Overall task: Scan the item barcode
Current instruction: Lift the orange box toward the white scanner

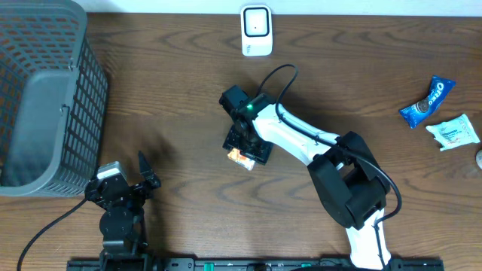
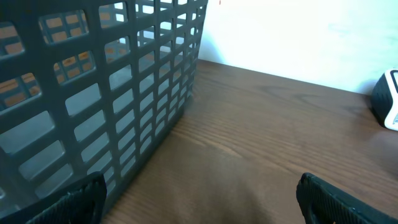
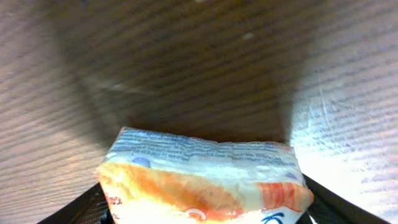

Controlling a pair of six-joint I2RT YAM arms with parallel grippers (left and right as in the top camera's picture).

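An orange-and-white snack packet lies on the wooden table near the middle. My right gripper points down over it, and only the packet's lower edge shows from above. In the right wrist view the packet fills the gap, with a dark finger against each of its ends; my right gripper is closing on it. No barcode shows, only small print along its top edge. The white scanner stands at the table's far edge. My left gripper rests open and empty at the front left, seen wide apart in its own view.
A large grey mesh basket fills the left side, close beside my left gripper. The scanner's edge shows at the right of the left wrist view. A blue cookie packet and a white packet lie at the far right.
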